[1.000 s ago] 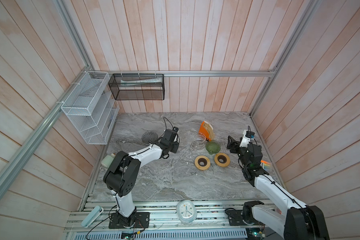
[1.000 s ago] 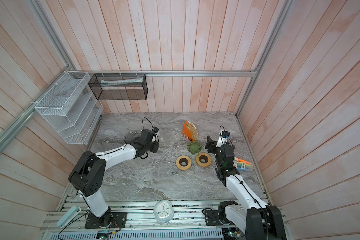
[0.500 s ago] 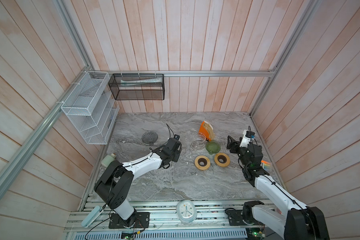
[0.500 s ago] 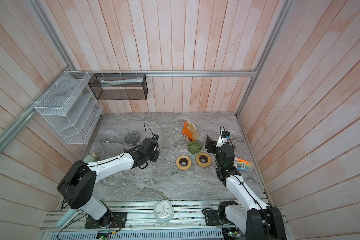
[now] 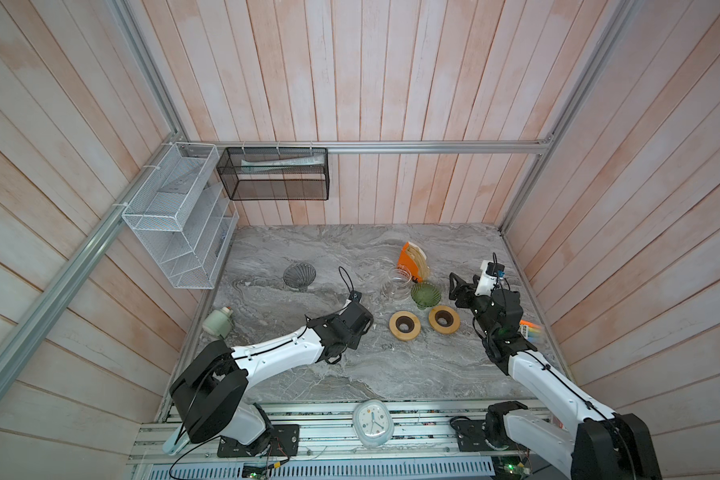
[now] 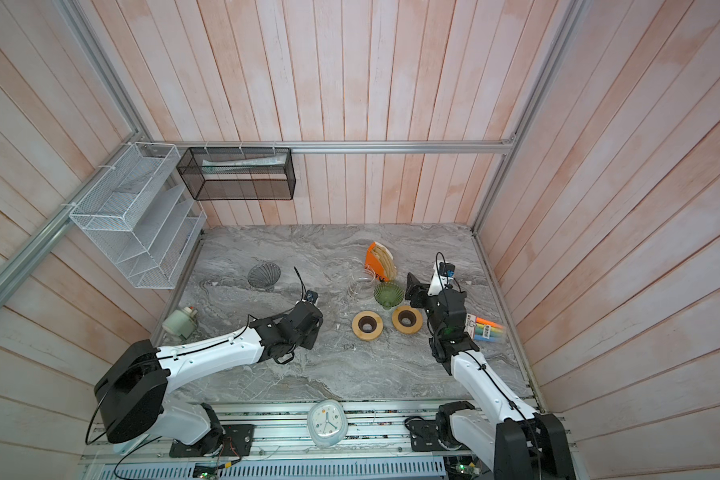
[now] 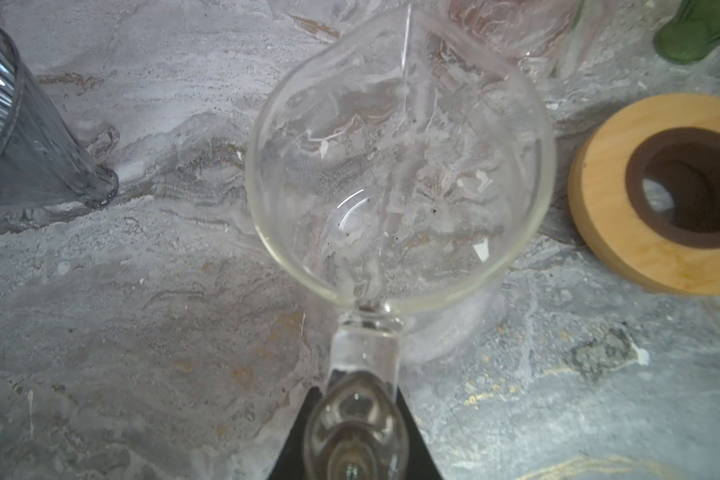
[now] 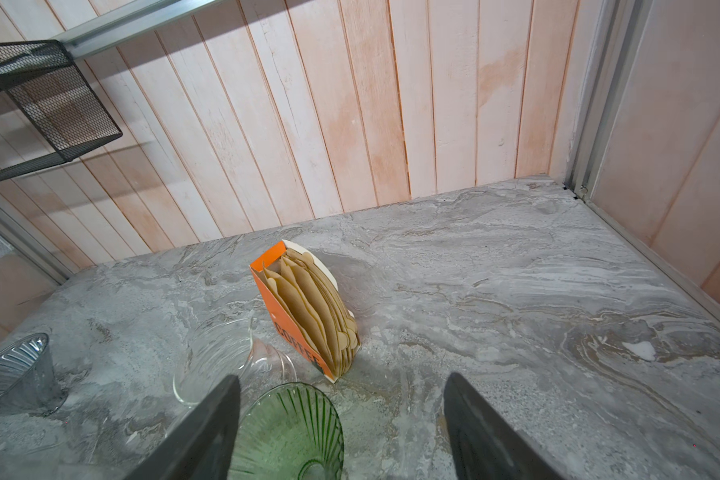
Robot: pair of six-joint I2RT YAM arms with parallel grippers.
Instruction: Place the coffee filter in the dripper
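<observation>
Marble table (image 5: 341,249) bears filter box (image 5: 412,259); green dripper (image 5: 425,294); wooden rings (image 5: 405,326).

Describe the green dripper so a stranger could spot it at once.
Start on the right half of the grey marble table and find the orange box of filters. Between that box and two wooden rings stands the green dripper. It alone is green: beside it is a clear glass, and the grey ribbed dripper sits far left.

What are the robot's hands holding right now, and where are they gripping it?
The left hand holds a clear glass jug by its handle. The right hand is open and holds nothing.
</observation>
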